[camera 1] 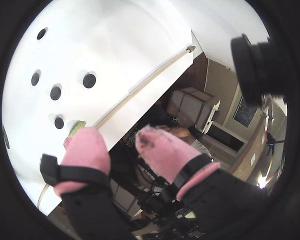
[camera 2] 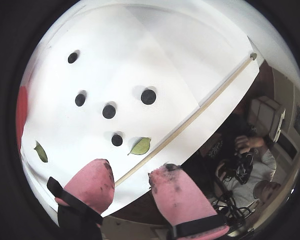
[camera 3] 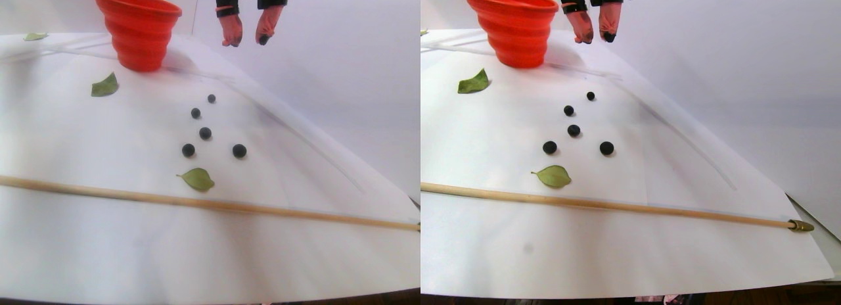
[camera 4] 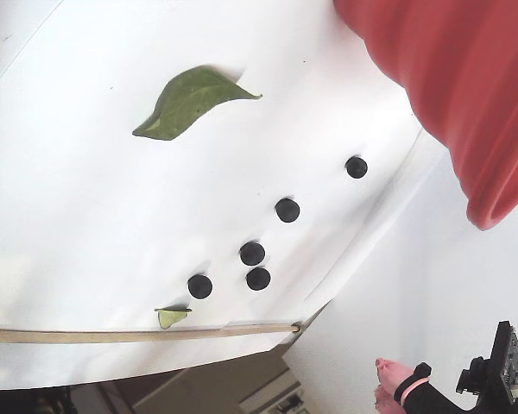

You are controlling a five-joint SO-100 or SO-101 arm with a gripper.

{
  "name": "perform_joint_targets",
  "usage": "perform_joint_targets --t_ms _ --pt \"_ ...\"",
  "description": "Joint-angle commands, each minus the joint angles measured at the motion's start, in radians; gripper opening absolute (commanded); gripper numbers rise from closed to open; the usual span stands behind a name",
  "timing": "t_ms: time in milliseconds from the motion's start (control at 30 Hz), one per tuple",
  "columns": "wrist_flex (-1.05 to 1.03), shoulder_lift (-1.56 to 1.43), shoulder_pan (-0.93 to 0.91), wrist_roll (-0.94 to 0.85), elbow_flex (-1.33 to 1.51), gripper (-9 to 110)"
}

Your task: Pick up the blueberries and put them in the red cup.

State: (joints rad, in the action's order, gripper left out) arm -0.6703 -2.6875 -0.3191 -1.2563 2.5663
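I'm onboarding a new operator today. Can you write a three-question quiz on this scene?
1. How many blueberries lie on the sheet?
2. True or false: the gripper holds a berry.
3. In the stereo pair view, the leaf nearest the stick lies: A) beyond the berries B) between berries and stick C) in the cup

Key: 1) five 2) false, it hangs open and empty 3) B

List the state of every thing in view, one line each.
gripper: open, empty, raised above the sheet.
blueberries: five, loose on the white sheet, none in hand.
red cup: upright, contents hidden.
leaves: lying flat.
wooden rod: lying across the sheet.
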Motion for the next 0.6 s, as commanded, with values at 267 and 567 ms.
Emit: perform_joint_targets --t_ms 267,567 --pt "0.12 0.061 0.02 -0.021 -0.002 15" --pt "0.232 0.124 0.048 -0.028 0.018 15"
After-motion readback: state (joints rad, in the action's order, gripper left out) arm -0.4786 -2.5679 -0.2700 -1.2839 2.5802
